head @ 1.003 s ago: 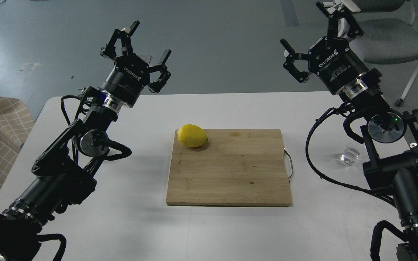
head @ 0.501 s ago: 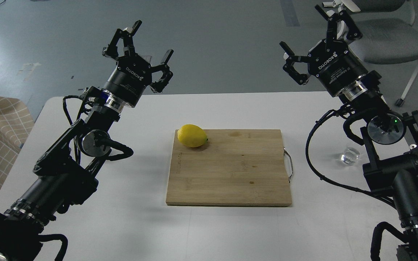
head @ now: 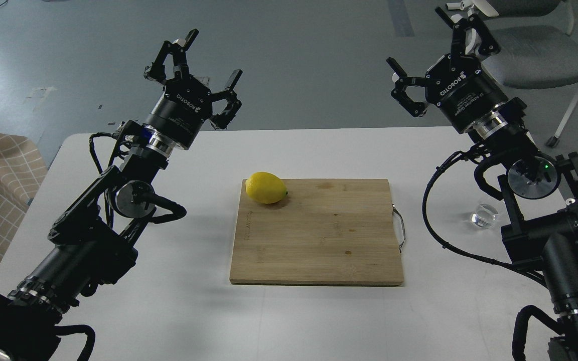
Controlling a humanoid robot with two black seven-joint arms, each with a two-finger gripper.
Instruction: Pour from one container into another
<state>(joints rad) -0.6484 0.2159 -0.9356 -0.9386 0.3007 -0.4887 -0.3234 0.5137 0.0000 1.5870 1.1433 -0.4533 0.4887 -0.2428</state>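
White table (head: 178, 311) fills most of the head view, my two black arms coming in from either side. Wooden cutting board (head: 319, 235) sits in the middle, metal handle on its right edge. Grey chair (head: 540, 60) on the floor behind, upper right. Lemon (head: 266, 187) on the board's far-left corner, not part of the job.

Left gripper (head: 211, 57) is raised over the table's far-left edge, fingers spread wide, nothing in it. Right gripper (head: 432, 47) is up high at the far right, fingers also spread apart and empty. Both well above the tabletop.

Glass cup (head: 484, 214) is the thing to pour from: upright on the table, right of the board, just beside my right arm's lower links, which partly crowd it. Looks clear; can't tell how much liquid is inside. The steel jigger I'm meant to pour into isn't visible anywhere here, possibly hidden behind an arm, can't say.

Judgement: pouring not started, I'm at the reach-for-cup step. To do it well I'd bring the right gripper back and down toward the cup, keeping the elbow and cable loop off it, since a nudge could tip it. Approach from the side, fingers straddling the cup walls, close gently around the middle. Keep it level on the lift. Find the jigger before tilting.
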